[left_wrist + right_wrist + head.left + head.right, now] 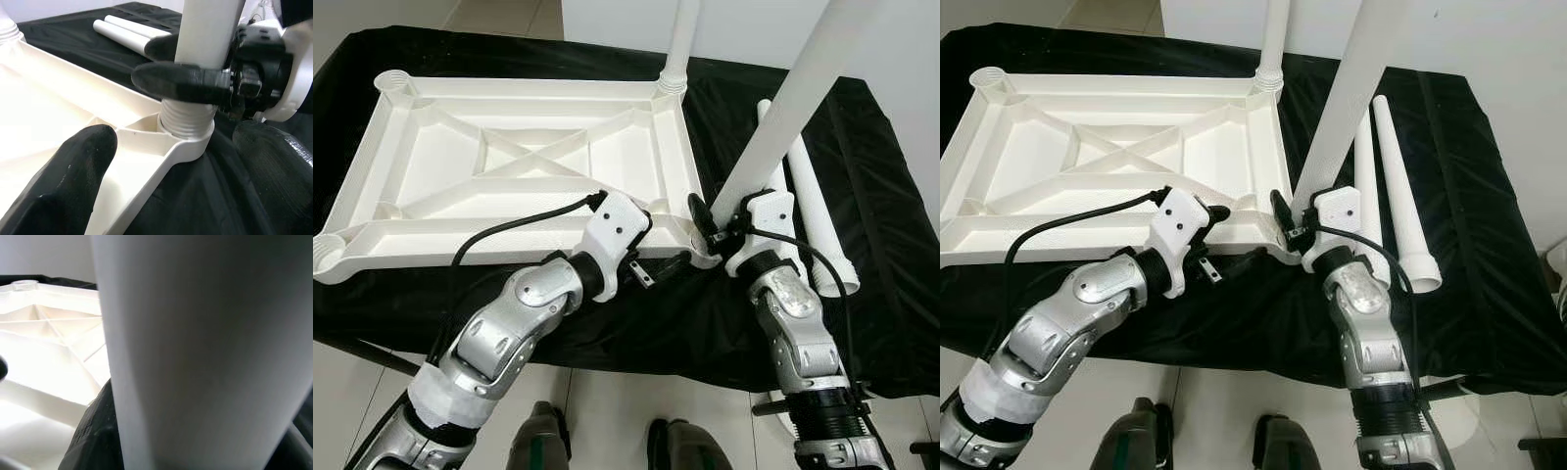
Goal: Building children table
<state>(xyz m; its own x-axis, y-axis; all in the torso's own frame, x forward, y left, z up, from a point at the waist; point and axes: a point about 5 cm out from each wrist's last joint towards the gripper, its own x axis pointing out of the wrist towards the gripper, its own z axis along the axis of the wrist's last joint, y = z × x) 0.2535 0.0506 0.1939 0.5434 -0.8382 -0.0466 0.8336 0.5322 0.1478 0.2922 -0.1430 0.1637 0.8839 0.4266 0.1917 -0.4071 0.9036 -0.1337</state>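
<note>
A black cloth (862,176) covers the table. On it lies the white tabletop (509,166) upside down; two spare legs (1393,186) lie to its right. The right gripper (705,223) is closed around a leg (783,117) standing in the near right corner socket (188,132). The left gripper (661,259) is open, one finger (68,181) held above the tabletop beside it.

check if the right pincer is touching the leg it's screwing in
Touching. In the left wrist view, the right pincer has its black fingers pressed around the white leg just above its threaded end.
</note>
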